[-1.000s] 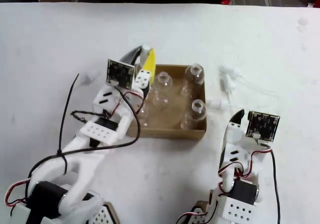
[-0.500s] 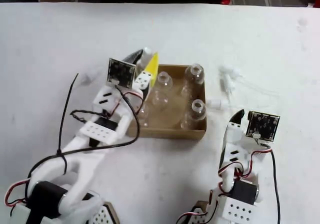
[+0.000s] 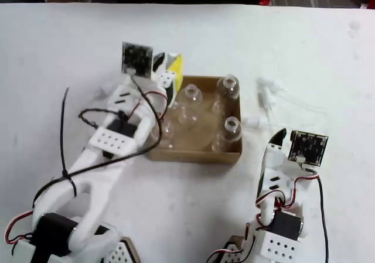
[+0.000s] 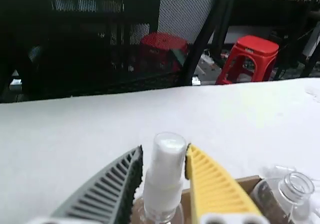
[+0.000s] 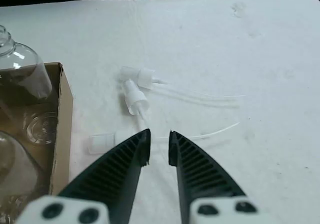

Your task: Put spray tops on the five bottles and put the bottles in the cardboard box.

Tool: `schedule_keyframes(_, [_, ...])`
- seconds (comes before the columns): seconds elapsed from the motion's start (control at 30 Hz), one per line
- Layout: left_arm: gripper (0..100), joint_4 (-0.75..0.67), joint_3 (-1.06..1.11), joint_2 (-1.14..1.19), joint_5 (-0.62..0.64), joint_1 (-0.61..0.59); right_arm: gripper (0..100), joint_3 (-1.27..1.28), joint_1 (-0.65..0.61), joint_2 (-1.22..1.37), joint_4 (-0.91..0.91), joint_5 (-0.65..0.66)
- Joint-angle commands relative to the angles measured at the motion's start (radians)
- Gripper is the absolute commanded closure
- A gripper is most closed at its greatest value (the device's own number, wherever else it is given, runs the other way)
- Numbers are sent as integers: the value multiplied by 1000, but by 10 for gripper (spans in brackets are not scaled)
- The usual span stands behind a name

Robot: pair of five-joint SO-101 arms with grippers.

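Left gripper [image 4: 164,153] lifted, clamped on white spray top [image 4: 163,176] of clear bottle [image 4: 159,217], right gripper [image 5: 159,145] barely parted, empty.

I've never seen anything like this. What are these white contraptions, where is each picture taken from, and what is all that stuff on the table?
These are two small robot arms side by side at a white table. The high view looks down from a fixed camera; the other two pictures come from a camera on each arm's wrist, looking along its hand. The left hand, with one grey and one yellow finger, is closed on the white spray top of a clear plastic bottle by a corner of the brown cardboard box. Four more clear bottles stand in the box without tops. The right hand, slightly open and empty, sits near the loose white spray tops lying on the table beside the box.
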Motion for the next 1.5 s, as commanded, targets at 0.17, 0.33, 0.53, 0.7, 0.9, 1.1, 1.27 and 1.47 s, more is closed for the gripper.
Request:
schedule_keyframes(0.17, [865, 150, -83, -15, 18, -19, 947, 9, -1, -7, -31, 14])
schedule_keyframes(0.33, [868, 150, -77, -16, 23, -19, 947, 9, -1, -7, -31, 14])
schedule_keyframes(0.53, [868, 115, -63, -45, 25, -12, 947, 9, -1, -7, -33, 14])
schedule_keyframes(0.7, [865, 114, -55, -25, 18, -15, 947, 9, -1, -7, -35, 14])
schedule_keyframes(0.9, [868, 114, -63, -10, 18, -13, 947, 9, -1, -7, -35, 14])
schedule_keyframes(1.1, [869, 48, -55, -2, 18, -1, 947, 9, -1, -7, -35, 14])
schedule_keyframes(1.27, [869, 37, -61, -1, 18, -1, 947, 9, -1, -7, -35, 14])
schedule_keyframes(1.47, [865, 38, -55, 1, 18, 1, 947, 9, -1, -7, -35, 14])
